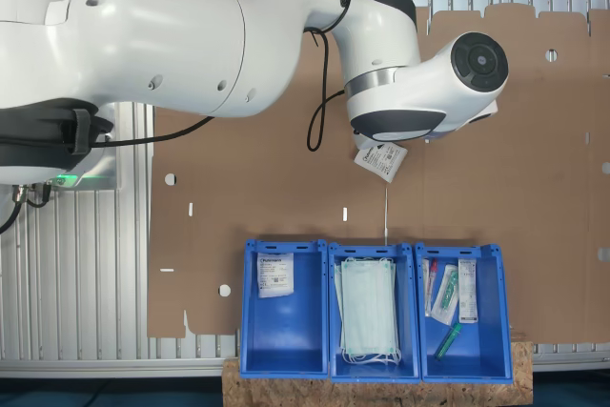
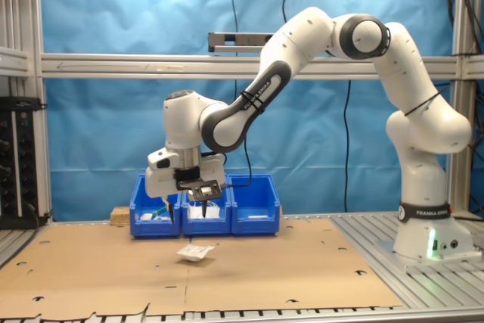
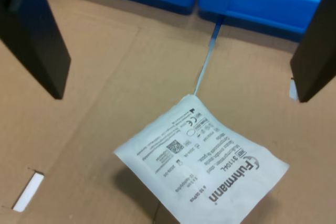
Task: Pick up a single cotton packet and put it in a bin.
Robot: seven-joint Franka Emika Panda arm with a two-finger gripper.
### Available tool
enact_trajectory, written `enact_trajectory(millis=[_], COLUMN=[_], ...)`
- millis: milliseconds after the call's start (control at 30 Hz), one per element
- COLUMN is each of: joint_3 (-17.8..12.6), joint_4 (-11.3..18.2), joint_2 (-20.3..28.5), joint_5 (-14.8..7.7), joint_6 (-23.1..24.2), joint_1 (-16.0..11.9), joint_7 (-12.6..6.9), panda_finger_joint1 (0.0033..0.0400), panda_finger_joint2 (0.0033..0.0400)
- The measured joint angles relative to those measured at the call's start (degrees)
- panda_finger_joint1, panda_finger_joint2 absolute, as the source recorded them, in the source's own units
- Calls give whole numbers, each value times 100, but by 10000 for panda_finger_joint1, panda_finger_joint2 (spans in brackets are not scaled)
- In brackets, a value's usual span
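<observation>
The fingers (image 3: 173, 40) stand wide apart over the packet (image 3: 202, 163), gripping nothing, with the arm (image 2: 249, 104) bent down from its base. The packet (white, flat, dark print, one edge lifted) lies on the cardboard counter (image 2: 91, 262), short of the bins. Beyond, three blue bins (image 1: 284, 331) hold another packet, green masks (image 1: 367, 310) and narrow packets (image 1: 446, 295).
</observation>
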State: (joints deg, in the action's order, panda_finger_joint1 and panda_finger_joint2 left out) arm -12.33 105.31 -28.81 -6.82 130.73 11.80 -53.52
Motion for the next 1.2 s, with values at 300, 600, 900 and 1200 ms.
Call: enact_trajectory(millis=[300,600,900,1200], joint_3=[-1,-1,-4,-51], joint_4=[62,245,428,527], joint_2=[-174,-236,-246,-298], joint_5=[0,0,0,0], joint_6=[231,482,667,816], joint_1=[0,0,0,2], joint_7=[0,0,0,0], panda_finger_joint1=[400,400,400,400], panda_finger_joint2=[400,400,400,400])
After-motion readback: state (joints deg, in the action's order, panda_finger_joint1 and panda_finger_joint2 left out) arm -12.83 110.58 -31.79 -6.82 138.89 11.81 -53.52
